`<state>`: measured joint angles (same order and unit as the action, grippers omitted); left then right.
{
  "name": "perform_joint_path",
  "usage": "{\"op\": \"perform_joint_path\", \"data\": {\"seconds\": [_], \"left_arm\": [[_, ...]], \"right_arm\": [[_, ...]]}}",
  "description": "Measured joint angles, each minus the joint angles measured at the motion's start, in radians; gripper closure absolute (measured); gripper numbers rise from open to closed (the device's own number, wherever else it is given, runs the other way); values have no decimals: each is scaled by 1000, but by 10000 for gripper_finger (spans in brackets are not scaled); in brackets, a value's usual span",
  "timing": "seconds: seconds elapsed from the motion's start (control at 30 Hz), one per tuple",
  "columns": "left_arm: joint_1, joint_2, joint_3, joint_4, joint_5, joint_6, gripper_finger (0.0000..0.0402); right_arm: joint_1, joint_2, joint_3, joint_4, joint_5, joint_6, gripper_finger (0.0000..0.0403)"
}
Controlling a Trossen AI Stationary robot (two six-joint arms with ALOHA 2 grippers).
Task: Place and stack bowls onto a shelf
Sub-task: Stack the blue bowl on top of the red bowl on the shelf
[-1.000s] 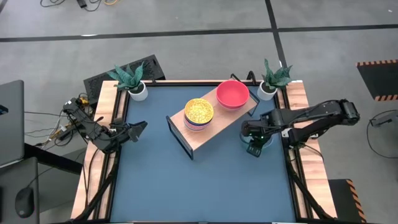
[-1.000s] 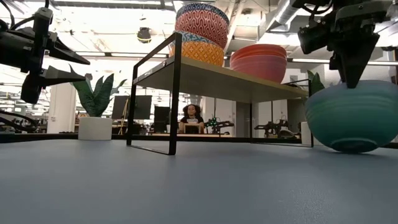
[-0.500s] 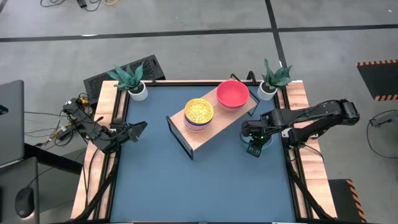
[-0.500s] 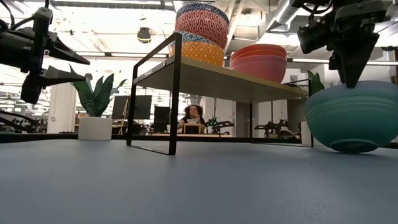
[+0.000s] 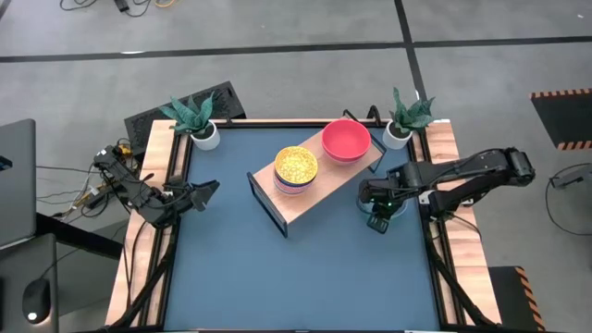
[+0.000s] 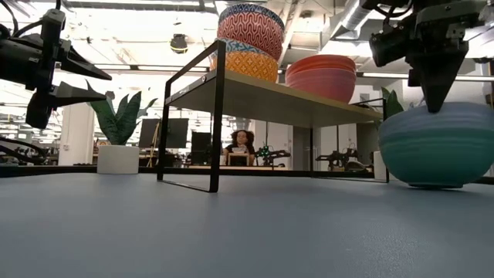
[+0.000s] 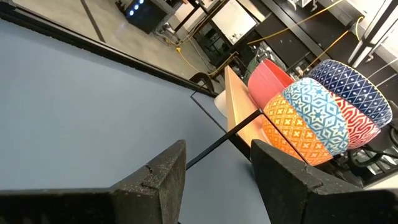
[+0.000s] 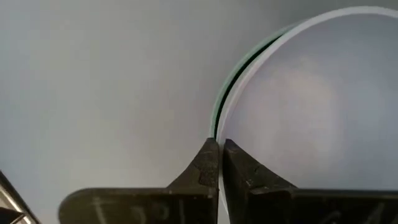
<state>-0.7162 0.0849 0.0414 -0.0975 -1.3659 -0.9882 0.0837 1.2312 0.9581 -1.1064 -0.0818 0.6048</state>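
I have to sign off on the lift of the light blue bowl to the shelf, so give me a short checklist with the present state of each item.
1. Grip on the rim: the right gripper has its fingers pinched on the rim of the light blue bowl inside the large plain teal-green bowl. Ok.
2. Bowl clear of the teal-green bowl: the low view shows it still partly inside. Not yet.
3. Landing spot: the long light-wood shelf on a black metal frame has bare board at its near end. Ok.
4. Stacking spot: the pink bowls sit open at the far end. Ok.
5. Patterned bowl stack stands upright. Ok.
6. Left gripper waits at the table's left edge, fingers open, away from the shelf. Ok.
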Motion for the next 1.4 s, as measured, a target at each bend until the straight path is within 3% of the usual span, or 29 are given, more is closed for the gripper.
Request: {"op": "perform_joint_path", "data": {"seconds": [0.27,0.53,0.63,0.83,1.0,1.23,1.4], "left_arm": [[0,0,0,0,0,0,236],[0,0,0,0,0,0,236],[0,0,0,0,-1,0,236],[0,0,0,0,0,0,236],[0,0,0,2,8,-1,236],[0,0,0,2,8,-1,236],[0,0,0,3,18,-2,236]], "right_arm": [[33,-2,117,-141,16,32,379],[81,-2,471,-336,-5,18,379],[87,-4,618,-349,31,-22,379],[65,10,853,-347,187,-166,379],[6,55,940,-338,330,-389,379],[-136,202,943,-300,315,-772,379],[-216,294,942,-314,254,-917,379]]}}
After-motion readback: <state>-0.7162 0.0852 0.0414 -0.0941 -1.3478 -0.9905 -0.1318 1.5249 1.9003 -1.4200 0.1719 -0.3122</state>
